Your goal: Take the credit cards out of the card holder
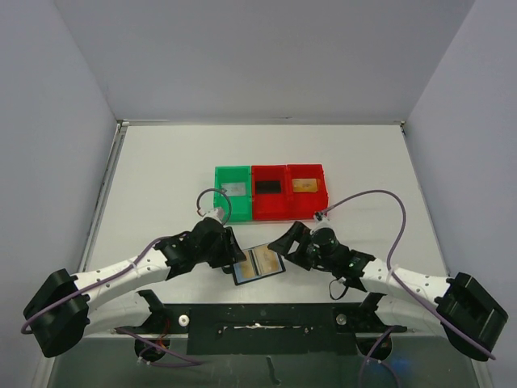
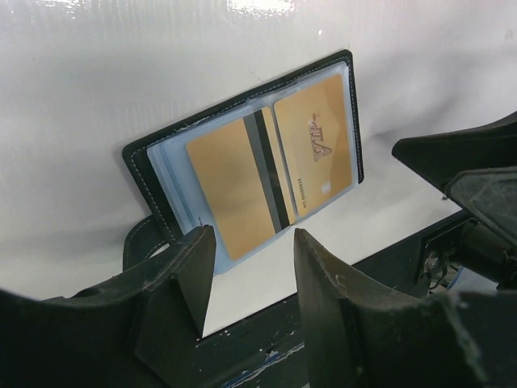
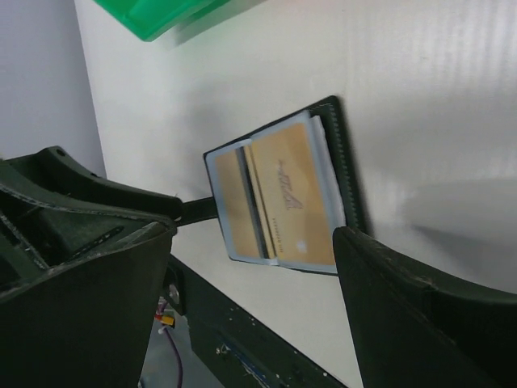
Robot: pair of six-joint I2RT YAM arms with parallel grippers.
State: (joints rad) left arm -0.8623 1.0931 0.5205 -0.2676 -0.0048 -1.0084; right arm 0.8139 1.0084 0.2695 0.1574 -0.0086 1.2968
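1. Done, as I judge it: three cards lie outside the card holder [image 1: 258,263]. A pale grey card [image 1: 236,191] is in the green bin [image 1: 220,179], a black card [image 1: 268,187] in the middle red bin [image 1: 271,208], and a gold card [image 1: 304,186] in the right red bin [image 1: 323,187].
2. Left to do: two more cards sit in the clear pockets. The stripe-side gold card [image 2: 230,190] is on the half nearer my left arm and the face-up gold card [image 2: 319,145] is on the other half. I see no others, though a pocket could hide one.
3. The card holder lies open and flat on the counter [image 1: 161,186], pockets up. It is close to the near edge, about midway between the left and right edges, with the bins farther in toward the middle.
4. Its long axis runs roughly along the near edge, the right end turned a little toward the far edge. The fold crosses that axis, and each card's long side lies along the fold.
5. The strap tab [image 2: 139,238] sticks out on the left, toward my left arm.
6. My left pincer [image 2: 252,250] is at the holder's left end, jaws apart and gripping nothing I can see.
7. My right pincer [image 3: 252,233] is just beside the right end, spread wide and empty.
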